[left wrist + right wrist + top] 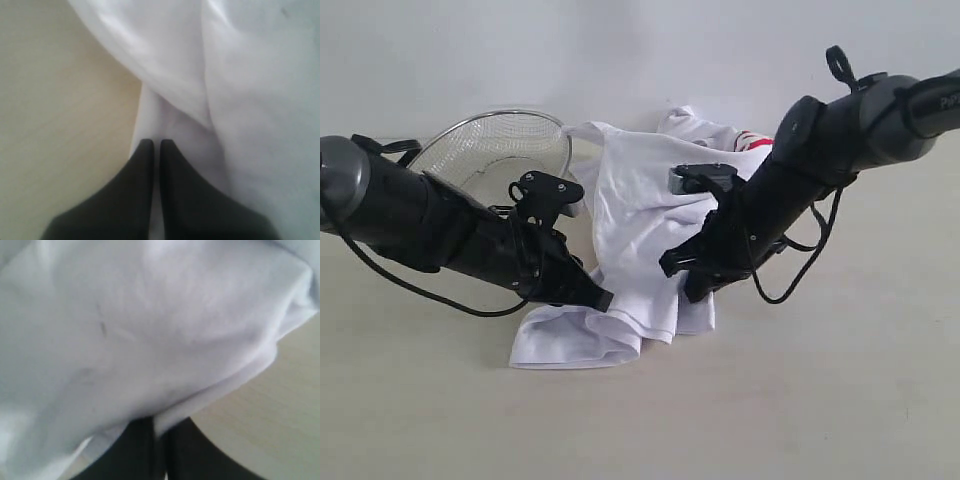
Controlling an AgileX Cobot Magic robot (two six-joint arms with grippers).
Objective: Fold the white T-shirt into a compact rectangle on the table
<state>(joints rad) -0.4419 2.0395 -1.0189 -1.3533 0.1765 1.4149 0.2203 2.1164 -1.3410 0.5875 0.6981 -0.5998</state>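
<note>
Midway across the counter [840,400], left hand [603,298] and right hand [682,280] each pinch the white T-shirt [635,200], which stretches away from them toward the far edge.

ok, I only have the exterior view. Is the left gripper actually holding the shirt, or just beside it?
Observer: Holding. The left wrist view shows the left gripper shut, with a thin strip of the white T-shirt pinched in it.
Operator: Mid-cloth or at an edge?
Observer: At an edge. The table shows on one side of the fingers and the shirt on the other.
Operator: And the right?
Observer: The right wrist view shows the right gripper shut on a folded edge of the shirt, with cloth draped over its fingertips.
</note>
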